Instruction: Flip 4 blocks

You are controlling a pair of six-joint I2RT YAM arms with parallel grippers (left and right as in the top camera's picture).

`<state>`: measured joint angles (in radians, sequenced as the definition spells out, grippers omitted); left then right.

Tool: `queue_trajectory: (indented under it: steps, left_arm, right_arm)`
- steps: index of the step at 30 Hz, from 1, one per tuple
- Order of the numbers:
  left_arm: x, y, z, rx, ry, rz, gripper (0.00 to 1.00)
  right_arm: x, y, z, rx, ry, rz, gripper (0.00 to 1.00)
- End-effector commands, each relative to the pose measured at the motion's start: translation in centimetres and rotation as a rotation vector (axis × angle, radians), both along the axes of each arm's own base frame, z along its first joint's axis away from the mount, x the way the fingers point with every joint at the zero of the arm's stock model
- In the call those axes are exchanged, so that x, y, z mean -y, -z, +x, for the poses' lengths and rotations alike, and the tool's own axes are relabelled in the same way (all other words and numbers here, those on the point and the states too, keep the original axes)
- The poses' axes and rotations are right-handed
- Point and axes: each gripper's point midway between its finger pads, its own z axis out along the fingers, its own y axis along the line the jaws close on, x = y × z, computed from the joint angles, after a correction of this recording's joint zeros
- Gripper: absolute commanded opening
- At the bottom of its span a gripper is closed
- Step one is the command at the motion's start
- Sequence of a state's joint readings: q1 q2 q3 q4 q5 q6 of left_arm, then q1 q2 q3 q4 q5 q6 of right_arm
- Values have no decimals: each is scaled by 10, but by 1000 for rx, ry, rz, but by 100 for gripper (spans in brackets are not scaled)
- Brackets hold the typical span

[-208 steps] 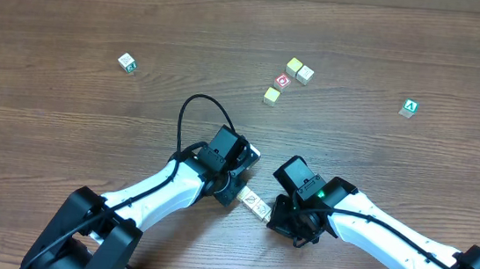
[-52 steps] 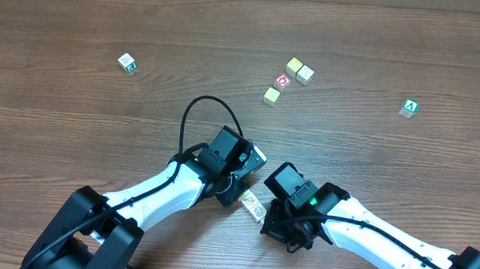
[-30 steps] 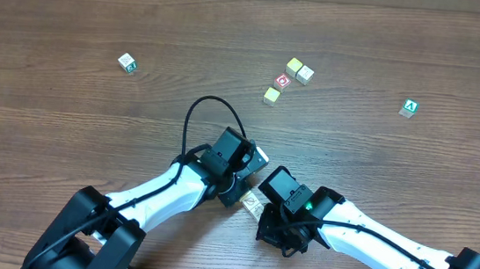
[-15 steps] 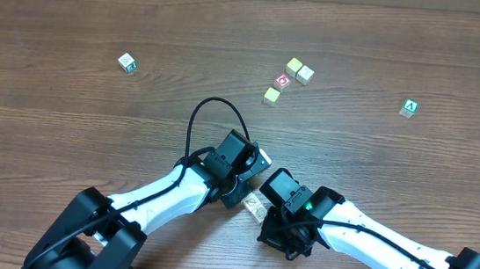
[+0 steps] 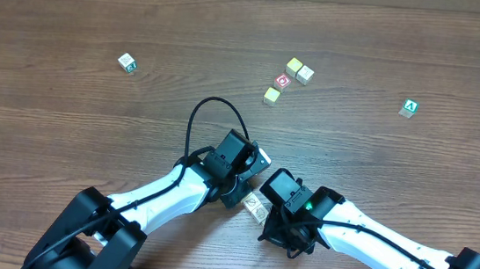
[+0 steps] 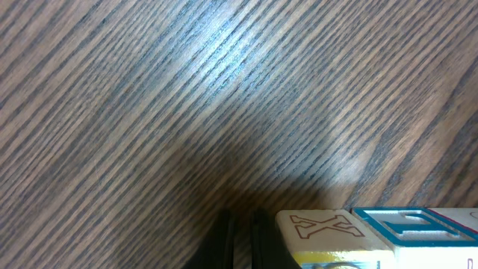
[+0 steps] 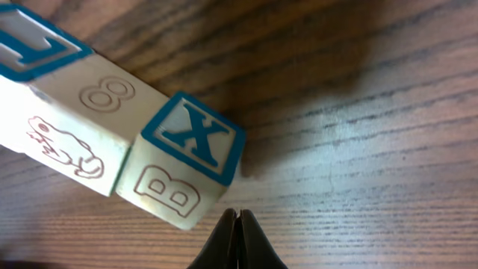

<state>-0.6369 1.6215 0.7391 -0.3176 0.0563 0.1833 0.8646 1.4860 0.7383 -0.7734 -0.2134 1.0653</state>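
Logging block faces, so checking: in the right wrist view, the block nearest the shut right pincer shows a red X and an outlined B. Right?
Not quite. The X is blue, not red. The right wrist view shows the block nearest the shut right pincer with a blue X and an outlined B.

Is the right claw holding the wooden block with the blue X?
No, the right claw is shut on nothing; the cream wooden block with the blue X lies just beyond its tips.
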Motion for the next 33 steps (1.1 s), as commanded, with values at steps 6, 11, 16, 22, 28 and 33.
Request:
queue_trajectory:
  steps: [6,11,16,22,28,33]
  left_arm:
    - [-26,26,-12,-55,-39,99,4]
    - [-27,26,-13,-59,-39,102,4]
    - [-27,26,-14,-64,-47,102,4]
    - [-27,26,-14,-64,-50,101,4]
    - [-27,26,-13,-63,-50,100,4]
    - [-27,26,-13,-63,-50,100,4]
  right_arm:
    - [4,3,8,48,11,-34,4]
    - [6,3,13,68,40,-48,4]
    - [6,3,16,75,69,-50,4]
    - [5,3,18,82,98,-53,4]
    - [4,6,18,77,96,-52,4]
    - [-4,15,13,26,86,-34,4]
